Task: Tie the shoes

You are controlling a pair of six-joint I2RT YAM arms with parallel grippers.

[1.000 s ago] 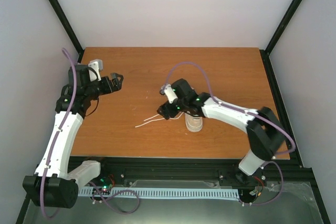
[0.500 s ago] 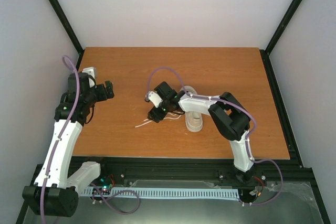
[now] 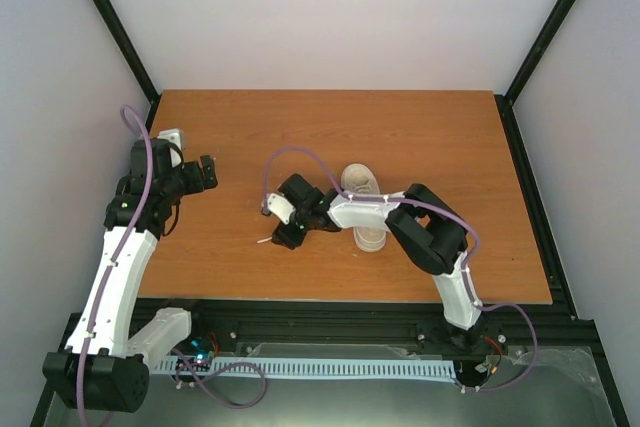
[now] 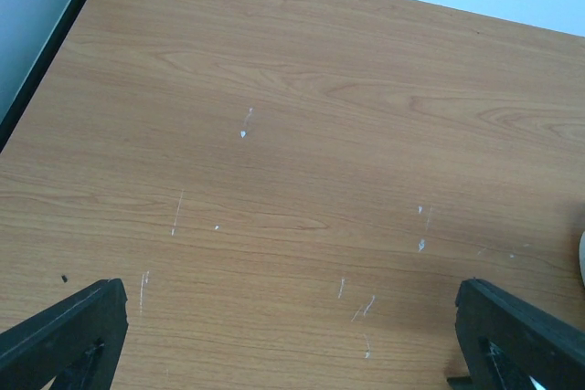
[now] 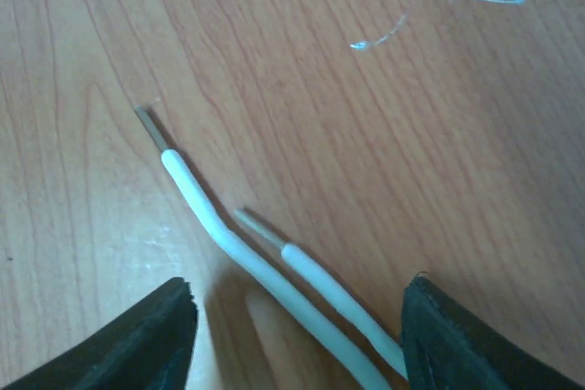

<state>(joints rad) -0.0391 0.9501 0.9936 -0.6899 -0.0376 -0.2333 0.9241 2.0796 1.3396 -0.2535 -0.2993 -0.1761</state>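
the sneaker [image 3: 361,180] is seen standing on the wooden table [image 3: 440,137], a little right of the middle and toward the near edge, with its length running front to back; its middle is crossed and hidden by the right arm. the thin white laces [image 5: 228,244] are seen running out from it to the left across the wood. the right gripper [image 3: 284,231] is held low over their free ends, just left of the sneaker. in the right wrist view two lace ends are shown lying side by side on the table, each tipped with a clear aglet, the left one reaching farther. they are flanked by the black fingers [image 5: 137,344], which are spread apart, one on each side, and neither finger can be seen touching a lace. the left gripper [image 3: 208,172] is held well apart from the sneaker, near the left edge of the table, and its fingers [image 4: 64,340] are spread wide over bare, scratched wood.
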